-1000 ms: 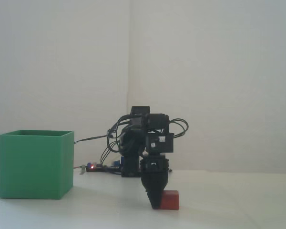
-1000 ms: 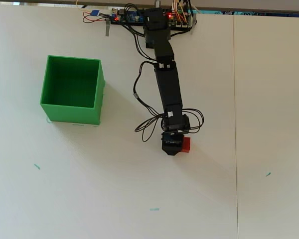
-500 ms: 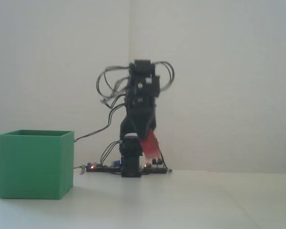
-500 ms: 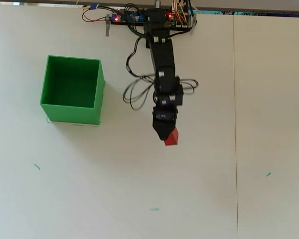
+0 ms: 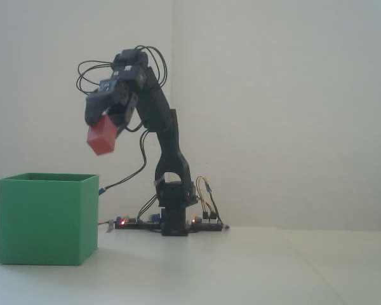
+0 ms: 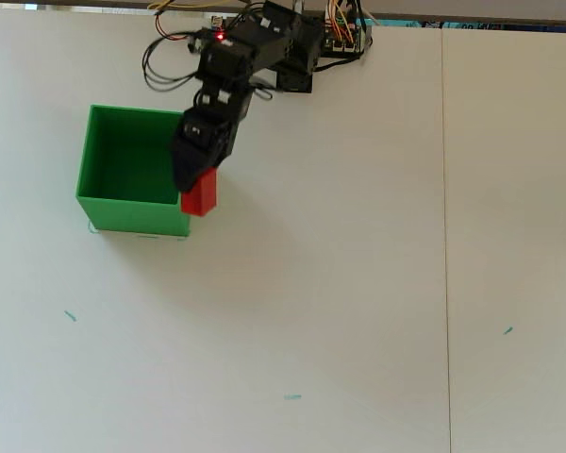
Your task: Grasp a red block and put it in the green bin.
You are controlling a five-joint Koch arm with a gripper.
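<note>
The red block (image 5: pixel 101 138) hangs in the air, held by my gripper (image 5: pixel 105 121), which is shut on its upper part. In the fixed view it is well above the rim of the green bin (image 5: pixel 47 219), over the bin's right top corner. In the overhead view the red block (image 6: pixel 200 194) shows at the bin's right front corner, sticking out below my black gripper (image 6: pixel 194 172). The green bin (image 6: pixel 123 203) stands open-topped on the white table, left of the arm, and looks empty inside.
The arm's base (image 5: pixel 174 222) with a circuit board and wires (image 6: pixel 344 33) sits at the table's far edge. A seam (image 6: pixel 444 236) runs down the white table on the right. Small green marks (image 6: pixel 70 316) dot the front area.
</note>
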